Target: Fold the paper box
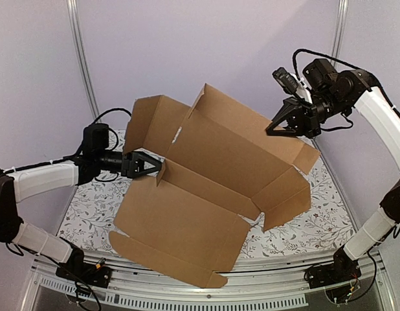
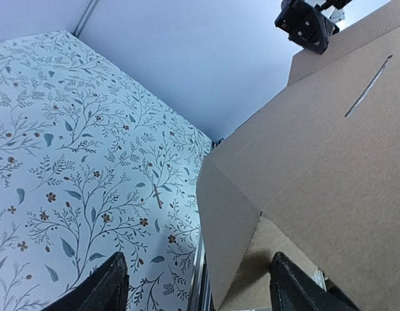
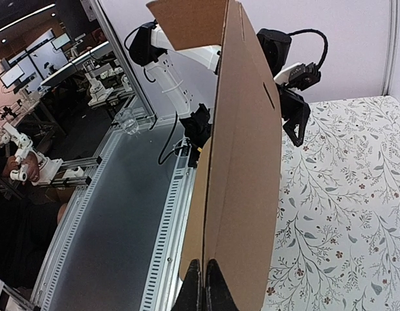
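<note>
We see the box (image 1: 213,168) as an unfolded sheet that is not lying flat. Its near-left end hangs low over the near edge of the table (image 1: 90,207), and whether it touches there we cannot tell. Its far-right end is raised well above the table. So its long axis climbs from near left to far right, broad face turned upward, with one flap standing up at the far-left corner.

The right gripper (image 1: 270,131) is clamped on the raised far-right edge. The left gripper (image 1: 158,167) sits at the sheet's left edge with its jaws wide apart, holding nothing.

Our worry is that a single pinch on one edge carries the whole sheet. With the left jaws off it, the sheet may swing or sag at its creases. It could also pull out of the right fingers and slide off the near edge. If the left gripper closes on a loose flap rather than at a crease, we judge the fold could bend the wrong way.
</note>
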